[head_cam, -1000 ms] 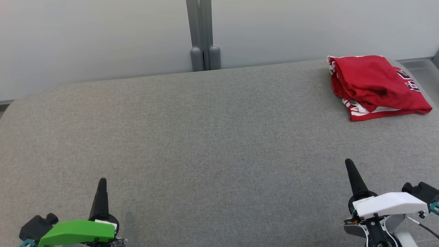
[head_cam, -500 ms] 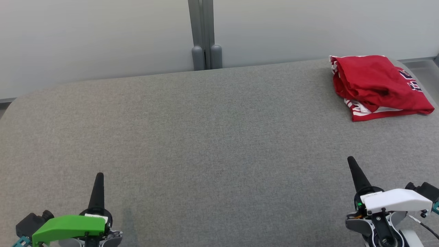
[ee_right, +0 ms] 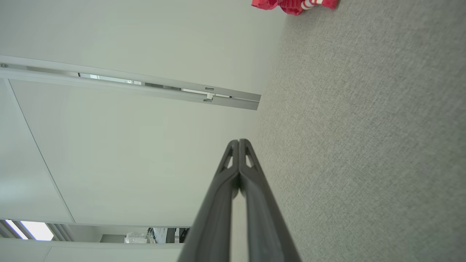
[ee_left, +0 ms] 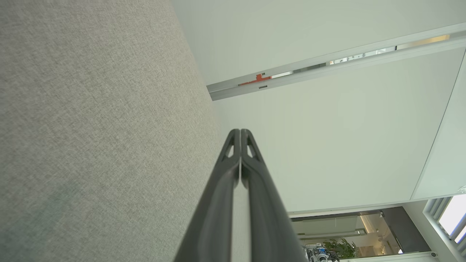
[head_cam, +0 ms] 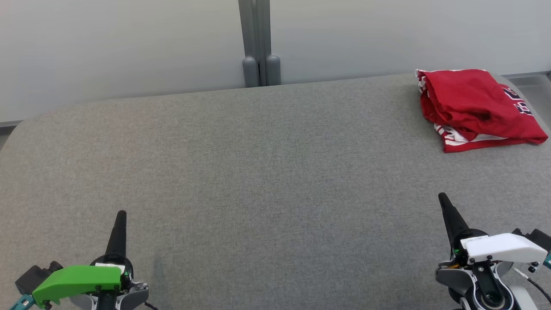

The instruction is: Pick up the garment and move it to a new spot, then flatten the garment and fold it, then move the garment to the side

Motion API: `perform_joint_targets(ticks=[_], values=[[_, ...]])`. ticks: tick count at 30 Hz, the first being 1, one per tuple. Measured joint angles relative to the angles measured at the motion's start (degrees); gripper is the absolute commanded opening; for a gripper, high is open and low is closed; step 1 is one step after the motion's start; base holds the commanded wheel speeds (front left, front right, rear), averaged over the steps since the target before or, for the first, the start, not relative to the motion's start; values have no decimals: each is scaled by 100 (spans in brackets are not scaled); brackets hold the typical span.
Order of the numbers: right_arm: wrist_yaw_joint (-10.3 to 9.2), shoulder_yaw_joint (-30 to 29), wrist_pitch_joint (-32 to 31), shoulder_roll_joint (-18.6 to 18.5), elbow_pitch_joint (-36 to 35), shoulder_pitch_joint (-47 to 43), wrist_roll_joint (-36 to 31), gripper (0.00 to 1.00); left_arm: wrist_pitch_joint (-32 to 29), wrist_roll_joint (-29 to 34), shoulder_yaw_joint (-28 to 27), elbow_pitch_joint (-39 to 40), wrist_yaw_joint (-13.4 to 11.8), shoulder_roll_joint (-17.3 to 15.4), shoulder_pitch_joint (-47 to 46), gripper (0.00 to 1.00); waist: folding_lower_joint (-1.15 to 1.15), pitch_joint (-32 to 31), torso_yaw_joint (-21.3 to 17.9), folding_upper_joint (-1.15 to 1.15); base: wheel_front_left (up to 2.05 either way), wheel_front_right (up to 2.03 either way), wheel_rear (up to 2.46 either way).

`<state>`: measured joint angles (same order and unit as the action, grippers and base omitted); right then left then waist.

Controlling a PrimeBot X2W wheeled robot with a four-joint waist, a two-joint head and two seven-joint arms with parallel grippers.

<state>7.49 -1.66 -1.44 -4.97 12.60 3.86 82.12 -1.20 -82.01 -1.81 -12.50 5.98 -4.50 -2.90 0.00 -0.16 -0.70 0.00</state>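
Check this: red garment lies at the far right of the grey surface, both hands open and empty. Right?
Wrong on one count: the hands are shut, not open. The wrist views show the left hand and right hand with fingers pressed together. The rest stands: garment at the far right of the grey surface, both hands empty.

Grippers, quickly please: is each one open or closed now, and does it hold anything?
Left gripper: closed, holding nothing.
Right gripper: closed, holding nothing.
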Motion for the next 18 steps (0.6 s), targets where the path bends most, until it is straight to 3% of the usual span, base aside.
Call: perform_joint_targets(ticks=[18], values=[[-1,-180,-212,46,77,115,704,0,-215,-726,-152,-87,81,4,-153,0,0,20,41,0,0,0,0]])
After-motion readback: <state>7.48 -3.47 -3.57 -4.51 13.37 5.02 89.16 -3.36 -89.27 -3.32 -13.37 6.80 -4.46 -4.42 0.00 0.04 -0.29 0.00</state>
